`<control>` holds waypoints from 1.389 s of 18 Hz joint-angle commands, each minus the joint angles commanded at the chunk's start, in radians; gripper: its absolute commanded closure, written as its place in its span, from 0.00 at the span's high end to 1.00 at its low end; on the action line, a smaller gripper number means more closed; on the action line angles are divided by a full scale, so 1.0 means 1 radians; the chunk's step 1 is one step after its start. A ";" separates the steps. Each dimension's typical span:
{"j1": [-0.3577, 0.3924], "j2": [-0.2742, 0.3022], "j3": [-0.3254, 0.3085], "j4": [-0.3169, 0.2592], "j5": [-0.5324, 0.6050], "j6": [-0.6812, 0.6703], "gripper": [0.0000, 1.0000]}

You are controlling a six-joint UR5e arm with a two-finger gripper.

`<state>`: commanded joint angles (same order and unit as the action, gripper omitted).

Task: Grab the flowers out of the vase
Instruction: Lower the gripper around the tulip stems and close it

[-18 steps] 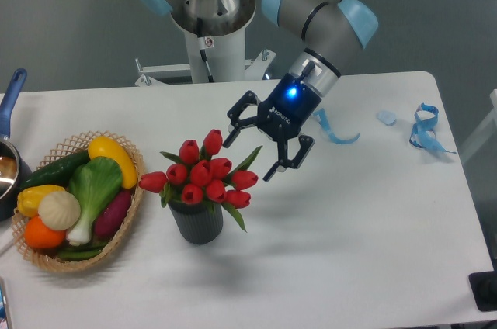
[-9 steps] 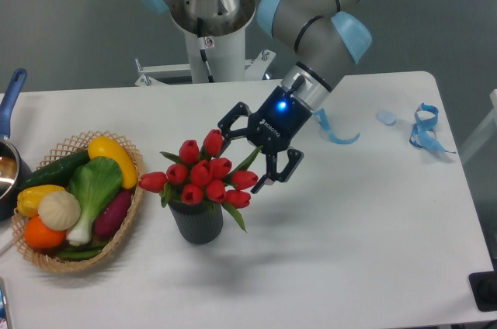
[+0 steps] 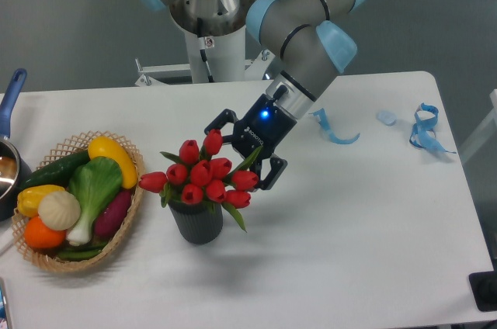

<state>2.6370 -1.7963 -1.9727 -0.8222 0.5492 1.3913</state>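
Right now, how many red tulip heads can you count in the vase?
10 showing: two up top, one far left, three across the middle, one at right, three low in front. The hand may hide more.

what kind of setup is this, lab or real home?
Likely a robot lab: the arm's pedestal is fixed behind a bare white table, with staged props, red tulips in a vase and a wicker basket of toy-like vegetables.
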 joint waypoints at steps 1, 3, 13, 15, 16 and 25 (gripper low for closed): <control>-0.002 0.000 -0.002 0.000 -0.003 0.000 1.00; -0.003 -0.006 -0.002 0.003 -0.005 -0.002 1.00; -0.026 -0.015 -0.002 0.014 -0.028 -0.006 1.00; -0.029 -0.018 -0.002 0.014 -0.037 -0.017 1.00; -0.029 -0.020 -0.002 0.014 -0.037 -0.017 1.00; -0.029 -0.017 0.002 0.018 -0.040 -0.035 0.70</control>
<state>2.6078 -1.8132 -1.9712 -0.8038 0.5093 1.3560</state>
